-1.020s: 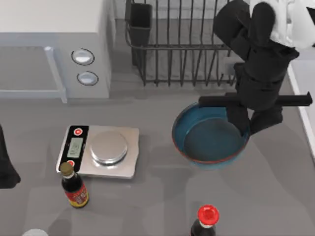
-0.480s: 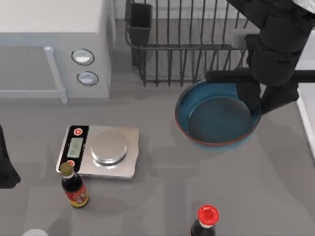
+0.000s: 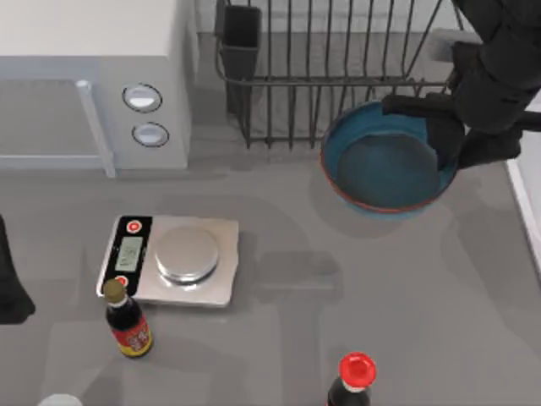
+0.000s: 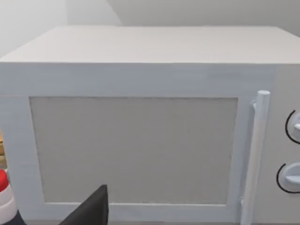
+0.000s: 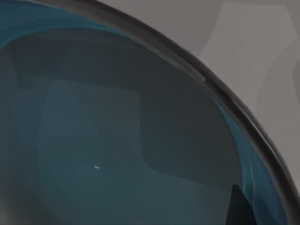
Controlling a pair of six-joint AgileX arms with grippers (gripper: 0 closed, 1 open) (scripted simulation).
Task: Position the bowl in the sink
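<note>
The right gripper is up near the far right corner of the desk, its dark fingers clamped on the right-hand rim of the bowl, one finger inside the rim and the other outside. The bowl is deep blue with a thin reddish-brown edge, and it hangs a little tilted, lifted clear of the grey surface, with its shadow lying on the desk nearer the middle. Its far edge overlaps the front rail of the black wire dish rack, which stands along the far edge of the desk. From the right wrist camera the blue inside of the bowl is very close, its dark rim curving across with grey desk beyond.

The sink is a pale strip with a raised rim at the right edge of the desk, just beside the gripper and bowl; the bowl is not in it.

The left arm sits parked at the left edge of the desk; I cannot tell whether its jaws are open or closed. Its wrist camera faces the white microwave, which occupies the far left corner.

Near the front left stand a kitchen scale and, touching its front edge, a small dark sauce bottle. A red-capped bottle stands at the front edge.
</note>
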